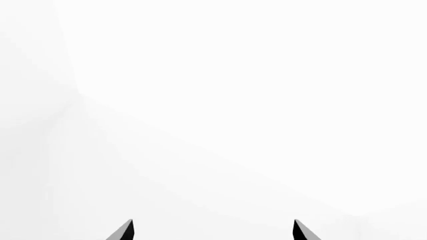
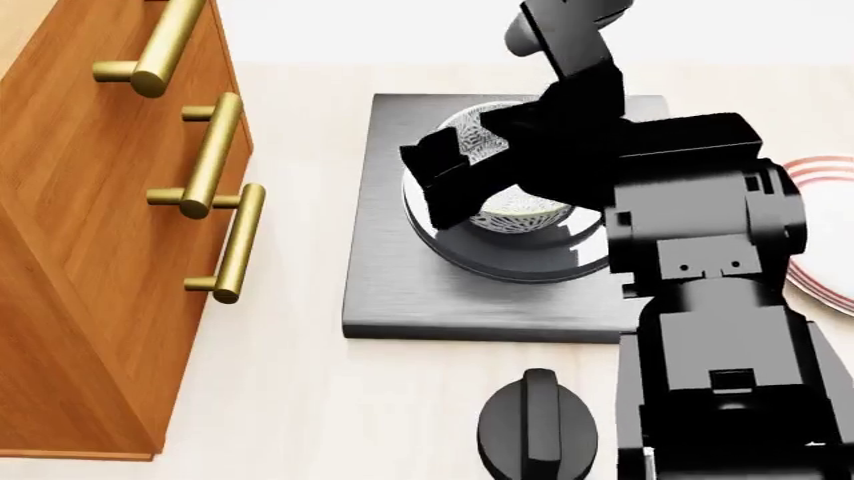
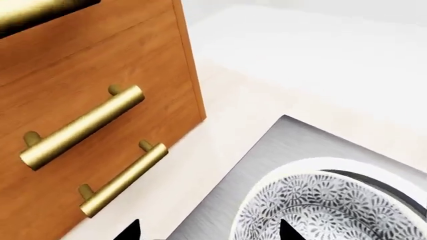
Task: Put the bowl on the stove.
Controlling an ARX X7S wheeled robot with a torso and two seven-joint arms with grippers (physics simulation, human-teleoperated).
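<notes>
The bowl (image 2: 523, 213), white with a grey-blue floral pattern, sits on the round burner of the dark-grey stove (image 2: 400, 285). My right gripper (image 2: 447, 175) hangs over the bowl's left side and hides much of it. In the right wrist view the bowl (image 3: 320, 210) lies on the stove (image 3: 267, 150). There the right gripper (image 3: 210, 231) is open, with one fingertip over the bowl's inside and the other outside its rim, above the stove's edge. My left gripper (image 1: 213, 230) is open and empty, facing a plain white surface, and is out of the head view.
A wooden cabinet (image 2: 80, 230) with brass bar handles (image 2: 234, 245) stands close to the stove's left. A black round knob (image 2: 537, 430) lies on the counter in front of the stove. A red-ringed white plate (image 2: 825, 235) shows at the right, partly behind my arm.
</notes>
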